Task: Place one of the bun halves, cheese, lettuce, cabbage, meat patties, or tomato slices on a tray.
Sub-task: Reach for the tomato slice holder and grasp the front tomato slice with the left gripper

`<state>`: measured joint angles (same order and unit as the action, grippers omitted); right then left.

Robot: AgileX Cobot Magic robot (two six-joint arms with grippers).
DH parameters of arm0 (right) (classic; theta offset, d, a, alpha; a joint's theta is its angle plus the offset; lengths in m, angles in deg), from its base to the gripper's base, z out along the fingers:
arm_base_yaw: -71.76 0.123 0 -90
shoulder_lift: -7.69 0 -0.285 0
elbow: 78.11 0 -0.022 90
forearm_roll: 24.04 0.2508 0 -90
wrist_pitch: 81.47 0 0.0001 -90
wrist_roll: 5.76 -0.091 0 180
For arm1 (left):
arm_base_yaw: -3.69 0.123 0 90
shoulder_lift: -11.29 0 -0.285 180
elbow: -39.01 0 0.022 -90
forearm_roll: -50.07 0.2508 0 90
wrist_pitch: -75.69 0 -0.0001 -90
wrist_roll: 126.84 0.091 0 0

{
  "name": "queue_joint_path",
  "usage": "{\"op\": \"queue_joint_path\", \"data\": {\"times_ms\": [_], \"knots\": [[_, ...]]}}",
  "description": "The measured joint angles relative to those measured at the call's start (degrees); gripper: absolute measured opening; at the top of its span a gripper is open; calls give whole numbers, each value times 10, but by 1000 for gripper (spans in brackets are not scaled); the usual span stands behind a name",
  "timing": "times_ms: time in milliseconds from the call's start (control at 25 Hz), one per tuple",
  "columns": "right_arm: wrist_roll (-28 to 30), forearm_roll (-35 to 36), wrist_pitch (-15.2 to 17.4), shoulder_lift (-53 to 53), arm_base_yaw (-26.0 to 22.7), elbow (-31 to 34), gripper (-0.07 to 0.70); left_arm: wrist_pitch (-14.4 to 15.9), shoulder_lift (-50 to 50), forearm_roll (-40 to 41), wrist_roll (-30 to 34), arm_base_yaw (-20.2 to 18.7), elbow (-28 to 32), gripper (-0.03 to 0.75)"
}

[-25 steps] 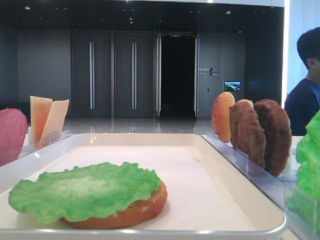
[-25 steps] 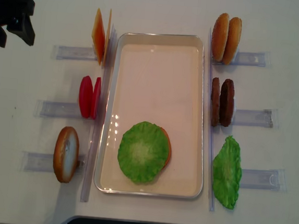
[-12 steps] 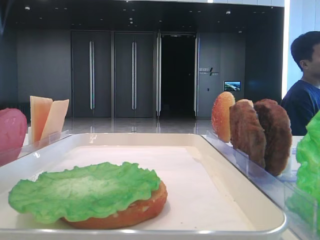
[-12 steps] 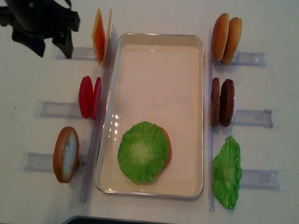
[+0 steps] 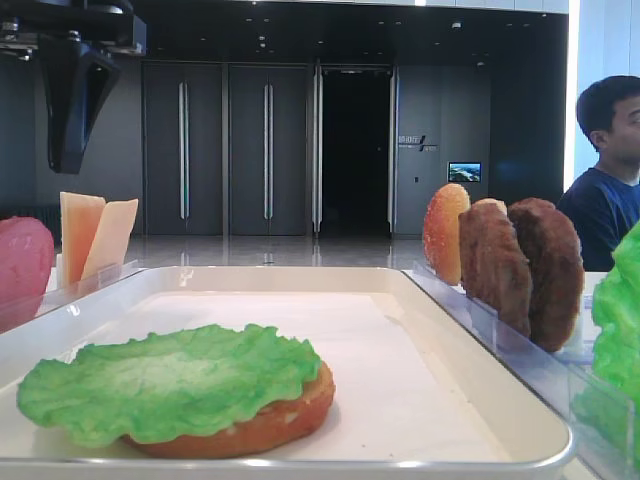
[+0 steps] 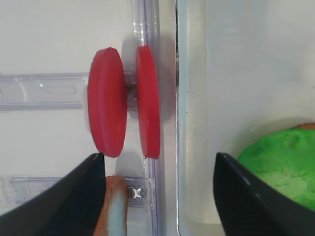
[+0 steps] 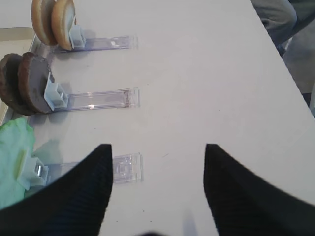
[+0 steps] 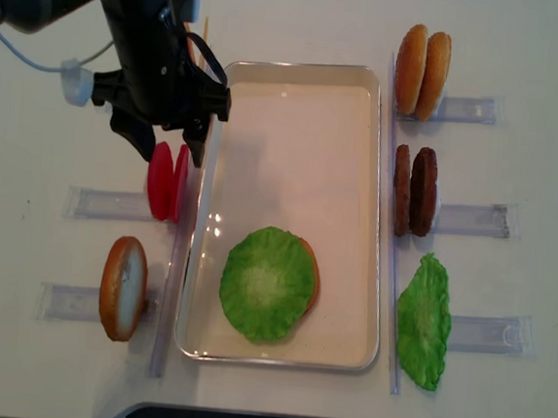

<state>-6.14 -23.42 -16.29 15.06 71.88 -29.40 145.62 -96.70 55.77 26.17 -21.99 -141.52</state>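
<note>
Two red tomato slices (image 8: 166, 182) (image 6: 123, 113) stand on edge in a clear rack left of the white tray (image 8: 301, 66) (image 6: 183, 98). My left gripper (image 8: 169, 150) (image 6: 160, 156) hangs open just above them, one finger (image 6: 88, 196) on the rack side and the other over the tray. It holds nothing. In the tray a green lettuce leaf (image 8: 267, 284) (image 5: 170, 380) lies on a bun half (image 5: 270, 425). My right gripper (image 7: 157, 147) is open over bare table, right of the racks.
Another bun half (image 8: 122, 288) stands in the near-left rack, and cheese slices (image 5: 95, 235) stand at the far left, partly behind my arm. On the right are bun halves (image 8: 423, 57), meat patties (image 8: 416, 190) and lettuce (image 8: 424, 320). A person (image 5: 610, 170) sits at the far right.
My left arm has swung in from the far left corner and now hangs over the tomato slices, still open. Nothing on the table has moved.
</note>
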Motion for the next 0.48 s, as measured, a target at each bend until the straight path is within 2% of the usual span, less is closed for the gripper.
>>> {"op": "queue_joint_path", "data": {"times_ms": [480], "knots": [[0, 1, 0, 0, 0, 0, 420, -1, -25, 8, -5, 0, 0, 520]]}}
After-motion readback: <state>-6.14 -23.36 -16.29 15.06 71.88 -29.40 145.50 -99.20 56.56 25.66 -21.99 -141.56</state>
